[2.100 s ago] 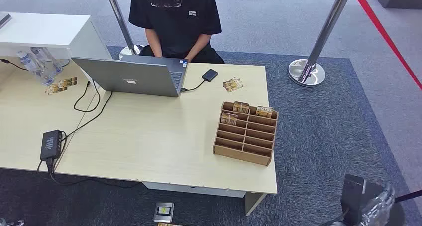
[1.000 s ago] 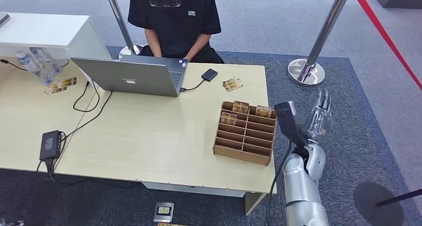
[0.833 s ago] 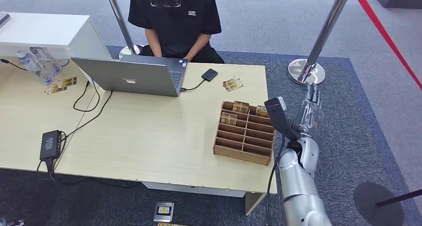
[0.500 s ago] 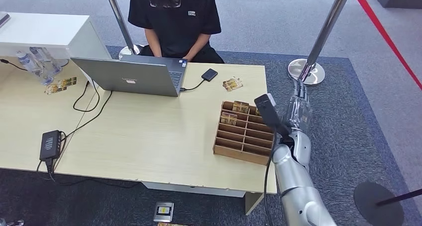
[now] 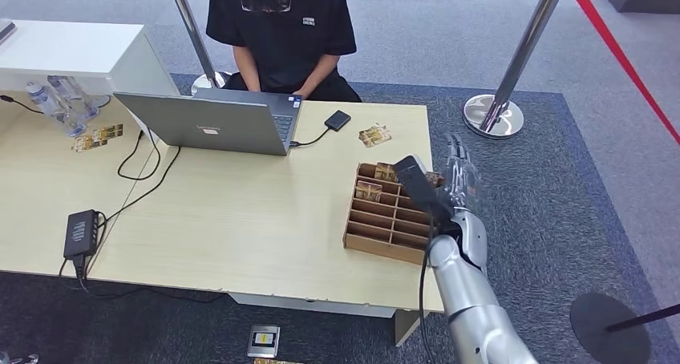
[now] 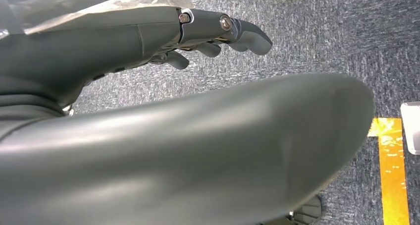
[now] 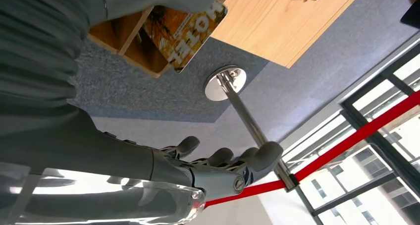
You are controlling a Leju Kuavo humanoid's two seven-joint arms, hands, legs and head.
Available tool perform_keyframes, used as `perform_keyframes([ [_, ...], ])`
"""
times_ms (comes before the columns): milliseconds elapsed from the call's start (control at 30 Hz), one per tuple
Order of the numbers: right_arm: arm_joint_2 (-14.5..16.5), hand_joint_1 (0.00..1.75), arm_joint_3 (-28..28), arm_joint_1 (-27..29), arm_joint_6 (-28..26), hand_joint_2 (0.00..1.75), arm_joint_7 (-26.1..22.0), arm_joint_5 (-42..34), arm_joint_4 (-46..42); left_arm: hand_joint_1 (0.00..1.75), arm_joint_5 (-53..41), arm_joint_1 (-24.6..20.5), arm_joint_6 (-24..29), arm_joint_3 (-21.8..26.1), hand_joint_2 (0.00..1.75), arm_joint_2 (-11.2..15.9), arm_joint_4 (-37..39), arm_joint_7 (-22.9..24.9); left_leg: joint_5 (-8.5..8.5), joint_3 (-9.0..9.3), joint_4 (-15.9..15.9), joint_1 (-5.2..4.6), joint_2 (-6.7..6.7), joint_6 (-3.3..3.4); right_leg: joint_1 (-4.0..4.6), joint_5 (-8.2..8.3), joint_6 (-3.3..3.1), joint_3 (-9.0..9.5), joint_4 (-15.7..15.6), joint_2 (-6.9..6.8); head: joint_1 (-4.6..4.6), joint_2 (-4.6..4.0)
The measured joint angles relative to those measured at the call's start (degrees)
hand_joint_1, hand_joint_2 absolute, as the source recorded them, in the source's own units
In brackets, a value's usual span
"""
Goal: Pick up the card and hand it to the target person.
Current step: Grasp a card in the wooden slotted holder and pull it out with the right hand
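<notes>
My right hand (image 5: 459,174) is up w/ fingers spread, holding nothing. The wooden card rack (image 5: 394,213) is just beside it. A hotel card (image 7: 190,28) stands close.

My left hand (image 6: 148,34) hangs down, fingers loose, empty.

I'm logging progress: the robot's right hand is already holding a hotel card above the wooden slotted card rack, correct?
Not quite. In the head view the right hand is just beside the wooden slotted card rack, but its fingers are spread and hold nothing. The orange hotel card sits in its slot.
</notes>
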Motion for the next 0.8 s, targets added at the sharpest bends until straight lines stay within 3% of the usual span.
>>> perform_keyframes([
  [133,0.0,0.82,2.1,0.6,1.2,1.75,1.1,-0.2,-1.7,0.00,0.0,0.0,0.1,0.0,0.00,0.0,0.1,0.0,0.00,0.00,0.0,0.00,0.00,0.00,0.00,0.00,0.00,0.00,0.0,0.00,0.00,0.00],
  [267,-0.1,1.23,3.4,0.6,2.1,1.75,2.2,-0.2,-2.6,0.00,0.1,0.0,0.1,0.1,0.00,0.0,0.2,0.0,0.00,0.00,0.0,0.00,0.00,0.00,0.00,0.00,0.00,0.00,0.0,0.00,0.00,0.00],
  [333,-0.2,1.26,3.9,0.7,2.3,1.75,3.0,0.0,-2.8,0.00,0.1,0.0,0.1,0.3,0.00,0.0,0.2,0.0,0.00,0.00,0.0,0.00,0.00,0.00,0.00,0.00,0.00,0.00,0.0,0.00,0.01,0.00],
  [367,-0.3,1.23,4.1,0.7,2.3,1.75,3.4,0.1,-2.9,0.00,0.1,0.0,0.1,0.3,0.00,0.0,0.3,0.0,0.00,0.00,0.0,0.00,0.00,0.00,0.00,0.00,0.00,0.00,0.0,0.00,0.01,0.00],
  [500,-0.6,0.30,4.8,0.7,2.3,1.75,4.5,0.7,-3.1,0.00,0.1,0.0,0.1,0.4,0.00,0.0,0.3,0.1,0.00,-0.01,0.0,0.00,0.00,0.00,0.00,0.00,0.00,0.00,0.0,0.00,0.01,0.00],
  [600,-0.7,0.10,5.2,0.7,2.3,1.75,5.4,1.1,-3.4,0.00,0.1,0.0,0.1,0.4,0.00,0.0,0.3,0.1,0.00,-0.01,0.0,0.00,0.00,0.00,0.00,0.00,0.00,-0.01,0.0,0.00,0.00,0.00],
  [800,-1.1,0.10,6.2,0.7,2.7,1.75,6.7,2.0,-3.8,0.00,0.1,0.0,0.1,0.5,0.00,0.0,0.4,0.1,0.00,-0.01,0.0,0.00,0.00,0.00,0.00,0.00,0.00,-0.01,0.0,0.00,0.00,0.00],
])
